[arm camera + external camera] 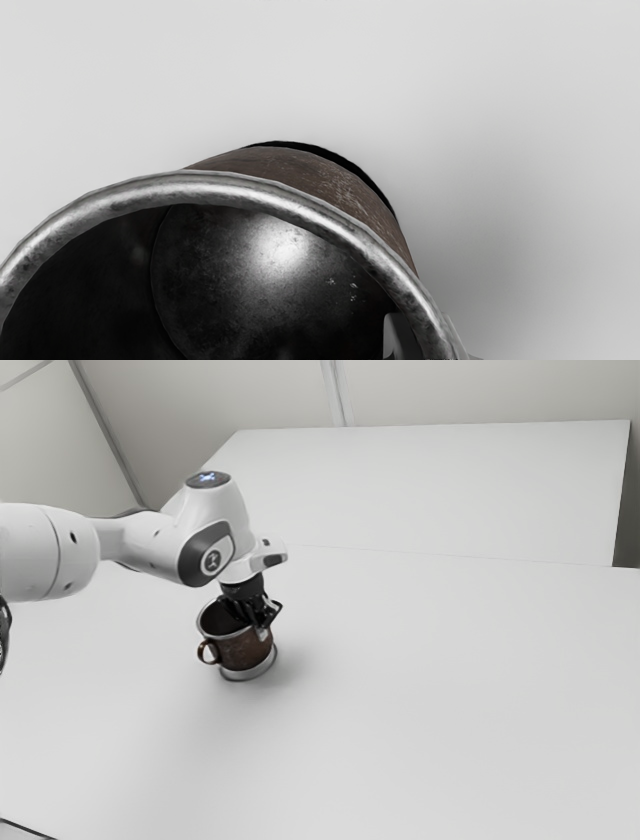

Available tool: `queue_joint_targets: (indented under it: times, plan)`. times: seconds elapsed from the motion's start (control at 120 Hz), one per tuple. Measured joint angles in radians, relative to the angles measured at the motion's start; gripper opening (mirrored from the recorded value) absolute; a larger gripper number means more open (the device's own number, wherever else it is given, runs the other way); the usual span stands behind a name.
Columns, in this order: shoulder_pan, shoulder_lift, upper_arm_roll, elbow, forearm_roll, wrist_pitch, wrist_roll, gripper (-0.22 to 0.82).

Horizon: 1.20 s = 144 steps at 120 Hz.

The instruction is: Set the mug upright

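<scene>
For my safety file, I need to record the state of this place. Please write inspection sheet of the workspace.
Surface: white table, a thin seam crossing it.
Job's things: brown mug with metal rim, looks upright, mouth up; whether its base rests flat, cannot tell.
Clutter: nothing seen.
Gripper: appears shut on the mug's wall, one finger inside, one outside.
Cables: thin dark line at the exterior view's lower left corner; cable or edge, cannot tell.
Surroundings: pale walls.
</scene>
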Motion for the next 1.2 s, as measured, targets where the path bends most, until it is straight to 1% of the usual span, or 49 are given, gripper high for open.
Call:
queue_joint_targets:
  times: [0.158, 0.275, 0.3, 0.433, 0.5, 0.592, 0.7, 0.758, 0.8, 0.9, 0.95, 1.008, 1.083, 1.2]
  plan:
    - [-0.007, 0.011, -0.001, 0.008, 0.000, 0.001, -0.024, -0.17]
    - [-0.008, 0.013, -0.001, 0.008, -0.008, 0.000, -0.035, -0.12]
    - [-0.008, 0.013, -0.001, 0.008, -0.011, 0.000, -0.036, -0.10]
    - [-0.009, -0.001, -0.001, 0.007, -0.023, -0.004, -0.040, 0.19]
    - [-0.011, -0.027, -0.001, 0.004, -0.027, -0.009, -0.042, 0.30]
    - [-0.012, -0.064, -0.001, 0.001, -0.029, -0.018, -0.045, 0.41]
    - [-0.009, -0.110, -0.007, 0.009, -0.032, -0.041, -0.040, 0.49]
    - [-0.016, -0.116, 0.002, 0.052, -0.063, -0.062, -0.017, 0.51]
    - [-0.025, -0.114, 0.019, 0.124, -0.095, -0.095, 0.007, 0.53]
    - [-0.010, -0.097, 0.040, 0.300, -0.147, -0.208, 0.061, 0.56]
    - [0.003, -0.080, 0.044, 0.395, -0.162, -0.275, 0.085, 0.57]
    - [0.011, -0.064, 0.045, 0.477, -0.172, -0.348, 0.111, 0.58]
    - [0.009, -0.058, 0.047, 0.528, -0.179, -0.426, 0.140, 0.59]
    - [0.007, -0.073, 0.058, 0.544, -0.182, -0.504, 0.180, 0.59]
